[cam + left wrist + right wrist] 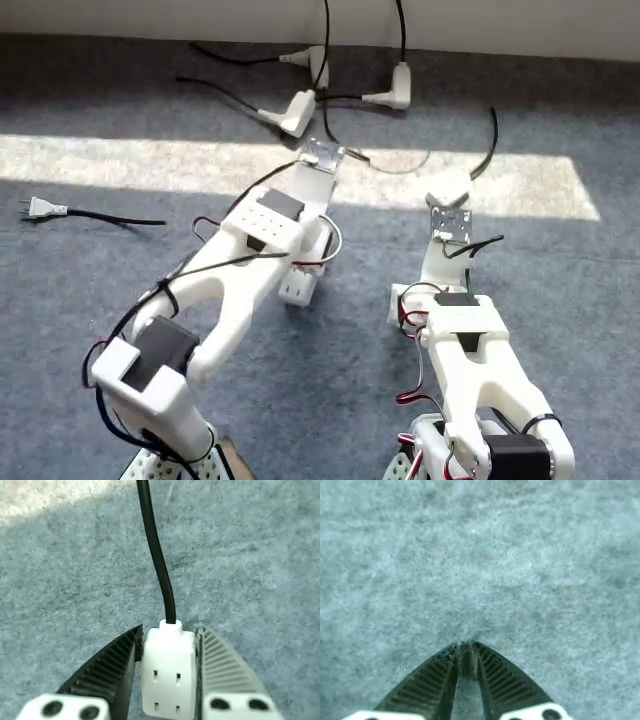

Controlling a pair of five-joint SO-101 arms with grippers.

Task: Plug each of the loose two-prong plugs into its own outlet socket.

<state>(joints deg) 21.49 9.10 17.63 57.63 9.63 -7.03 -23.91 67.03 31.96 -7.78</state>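
Keep your left fingers (110,675) opening to release the outlet socket (167,675); open your clenched right fingers (427,685) for the far-left plug (36,208).

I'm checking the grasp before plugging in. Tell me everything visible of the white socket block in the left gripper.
The socket block is white, smooth plastic by its look, boxy with rounded corners. Its face shows two pairs of empty slots. A black cord leaves its far end over the grey carpet. The left gripper is opening to release it.
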